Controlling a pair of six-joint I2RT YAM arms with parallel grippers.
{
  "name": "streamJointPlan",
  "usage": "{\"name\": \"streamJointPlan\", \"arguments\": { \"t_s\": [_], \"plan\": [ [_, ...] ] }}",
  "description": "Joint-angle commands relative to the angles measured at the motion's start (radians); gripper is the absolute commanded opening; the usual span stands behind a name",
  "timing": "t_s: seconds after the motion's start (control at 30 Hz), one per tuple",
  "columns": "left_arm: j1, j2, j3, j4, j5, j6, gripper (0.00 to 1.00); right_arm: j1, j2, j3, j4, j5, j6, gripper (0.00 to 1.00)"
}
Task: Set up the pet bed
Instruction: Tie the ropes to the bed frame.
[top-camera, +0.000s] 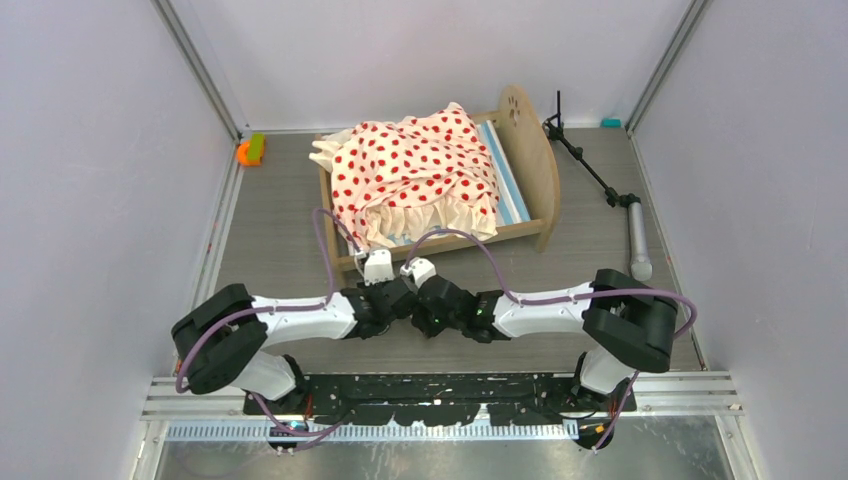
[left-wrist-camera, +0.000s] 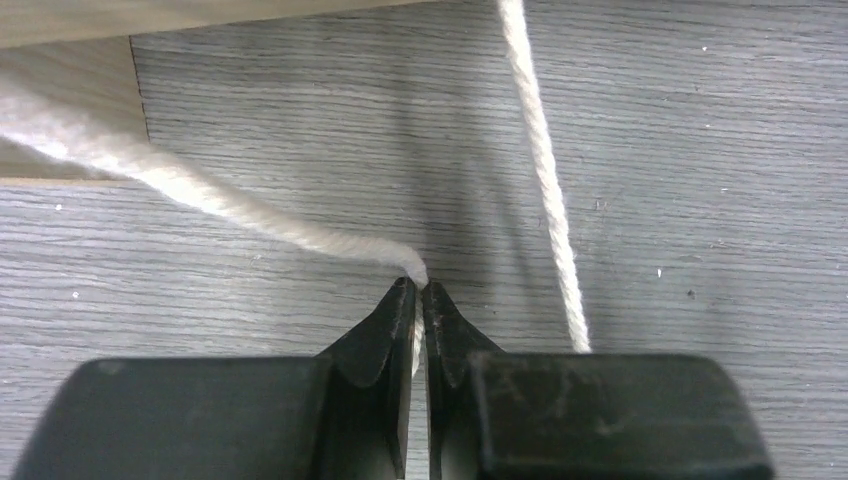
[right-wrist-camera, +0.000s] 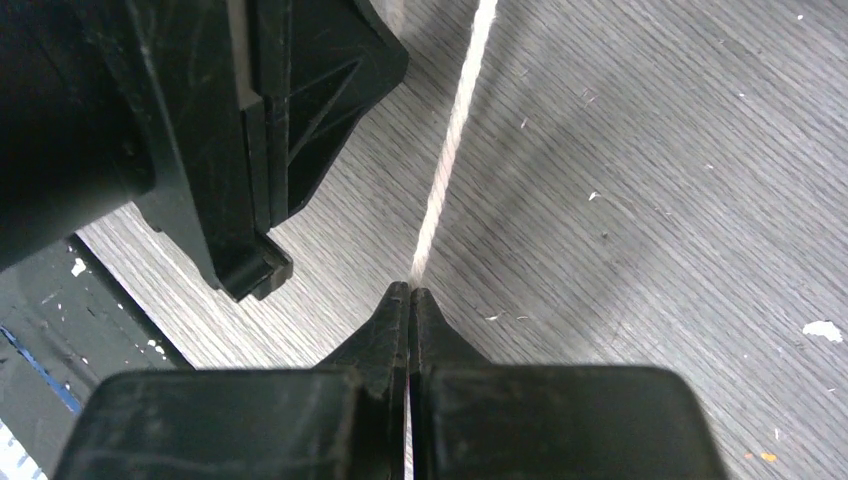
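Note:
The pet bed (top-camera: 530, 150) stands at the back middle of the table, with cream red-polka-dot bedding (top-camera: 415, 165) heaped over its blue-white striped mattress (top-camera: 505, 175). Both grippers sit side by side just in front of the bed's near rail. My left gripper (top-camera: 376, 263) (left-wrist-camera: 417, 287) is shut on a thick cream cord (left-wrist-camera: 250, 215) that runs up-left toward the wooden frame (left-wrist-camera: 70, 90). A thinner cord (left-wrist-camera: 545, 170) hangs to its right. My right gripper (top-camera: 418, 269) (right-wrist-camera: 410, 292) is shut on that thin white cord (right-wrist-camera: 452, 130), pinched at the fingertips.
A black tripod stand (top-camera: 590, 170) with a grey handle (top-camera: 638, 240) lies right of the bed. An orange and green toy (top-camera: 250, 150) sits at the back left corner. White walls close in both sides. The left gripper's body (right-wrist-camera: 250, 120) crowds the right wrist view.

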Motion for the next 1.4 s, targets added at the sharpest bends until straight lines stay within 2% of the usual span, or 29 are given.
{"name": "streamJointPlan", "arguments": {
  "t_s": [0.0,0.03,0.17,0.33,0.43,0.57,0.77,1.07,1.23,1.37],
  "plan": [
    [-0.007,0.050,0.014,-0.137,-0.039,-0.086,0.04,0.015,-0.053,-0.015,0.030,-0.009,-0.001,0.00],
    [-0.016,0.042,0.015,-0.157,-0.041,-0.096,0.00,0.016,-0.058,-0.018,0.032,-0.006,0.001,0.00],
    [-0.056,-0.074,-0.005,-0.267,-0.060,-0.153,0.00,0.016,-0.082,-0.029,0.045,0.003,0.025,0.00],
    [-0.088,-0.385,-0.078,-0.360,-0.026,-0.171,0.00,0.015,-0.085,-0.028,0.071,-0.021,0.073,0.00],
    [-0.089,-0.576,-0.096,-0.470,-0.036,-0.184,0.00,0.015,-0.062,-0.009,0.080,-0.041,0.090,0.00],
    [-0.088,-0.739,-0.079,-0.591,-0.062,-0.180,0.00,0.015,-0.002,0.031,0.097,-0.070,0.103,0.00],
    [-0.088,-0.787,-0.021,-0.728,-0.084,-0.181,0.00,0.064,0.088,0.114,0.106,-0.100,0.106,0.00],
    [-0.088,-0.873,0.049,-0.852,-0.122,-0.191,0.00,0.137,0.191,0.162,0.124,-0.082,0.118,0.00],
    [-0.088,-0.937,0.122,-0.900,-0.115,-0.191,0.00,0.140,0.205,0.162,0.134,-0.012,0.127,0.00],
    [-0.088,-0.993,0.175,-0.867,-0.092,-0.141,0.00,0.140,0.191,0.171,0.110,0.081,0.137,0.00]
  ]
}}
